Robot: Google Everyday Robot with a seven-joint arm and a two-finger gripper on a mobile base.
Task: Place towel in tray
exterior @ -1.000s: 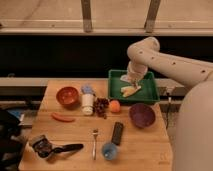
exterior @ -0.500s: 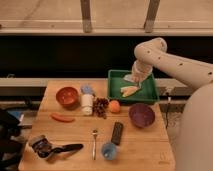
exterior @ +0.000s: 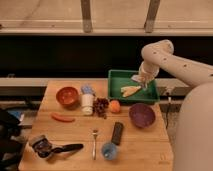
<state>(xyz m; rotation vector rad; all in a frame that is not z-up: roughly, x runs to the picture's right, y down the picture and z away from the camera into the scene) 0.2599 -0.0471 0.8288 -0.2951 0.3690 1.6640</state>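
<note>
Right, I have the gripper (exterior: 143, 80) poised over the right end of the green tray (exterior: 116, 78), arm arching in from the right. Whether its fingers are spread or pinching, I can't tell. Beneath and left of the fingers a pale cloth lies on the tray floor; I take it for the towel (exterior: 130, 90), how far under the fingertips I can't tell, contact unclear. Nearer me than the fingers sits the purple bowl (exterior: 142, 115), with an orange (exterior: 115, 106) to its left on the wooden table (exterior: 75, 132).
</note>
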